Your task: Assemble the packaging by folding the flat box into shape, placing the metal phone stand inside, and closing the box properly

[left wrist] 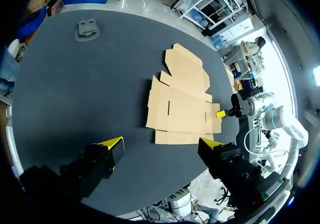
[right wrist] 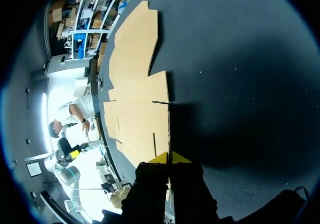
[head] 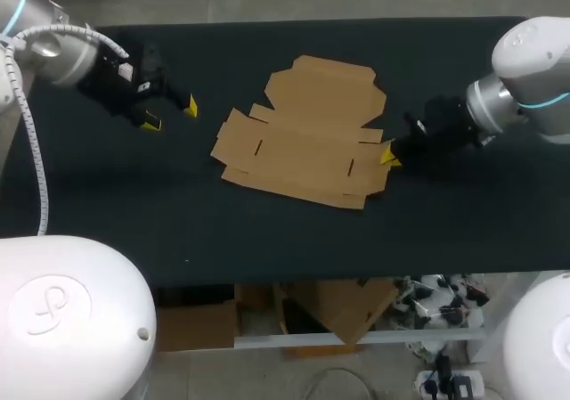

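Right wrist view — right end effector (right wrist: pixel 170 158) pinches box (right wrist: pixel 135 119) edge; left end effector (left wrist: pixel 161 142) open.

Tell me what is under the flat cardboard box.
The flat box lies on the black table; nothing shows beneath its edges. Anything under the cardboard is covered.

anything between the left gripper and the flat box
Nothing visible does. Only bare table lies between the open left gripper and the box. The phone stand lies well apart from the box, off that path.
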Controlling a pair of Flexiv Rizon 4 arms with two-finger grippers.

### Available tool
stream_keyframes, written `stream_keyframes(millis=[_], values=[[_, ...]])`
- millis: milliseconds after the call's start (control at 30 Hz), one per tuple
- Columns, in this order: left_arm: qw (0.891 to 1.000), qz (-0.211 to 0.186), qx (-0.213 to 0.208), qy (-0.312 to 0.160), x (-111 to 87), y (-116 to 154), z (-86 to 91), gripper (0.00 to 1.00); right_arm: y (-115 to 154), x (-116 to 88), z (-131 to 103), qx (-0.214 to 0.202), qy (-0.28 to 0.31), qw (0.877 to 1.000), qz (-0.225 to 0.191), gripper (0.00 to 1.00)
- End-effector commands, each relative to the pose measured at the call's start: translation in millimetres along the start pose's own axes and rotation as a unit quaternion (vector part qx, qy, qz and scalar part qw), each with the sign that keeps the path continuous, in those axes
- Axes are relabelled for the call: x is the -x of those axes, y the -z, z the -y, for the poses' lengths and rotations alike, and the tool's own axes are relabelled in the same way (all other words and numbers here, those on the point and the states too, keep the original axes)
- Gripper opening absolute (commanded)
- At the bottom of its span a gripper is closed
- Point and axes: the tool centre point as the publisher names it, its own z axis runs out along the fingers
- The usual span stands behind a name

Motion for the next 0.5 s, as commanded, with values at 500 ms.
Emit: stream_keyframes(millis=[500], values=[[1.000, 0.003, 0.001, 0.001, -0.9, 0.8, 0.0, 1.00, 20.5, 12.8, 14.9, -0.052, 0.049, 0.997, -0.007, 0.00]])
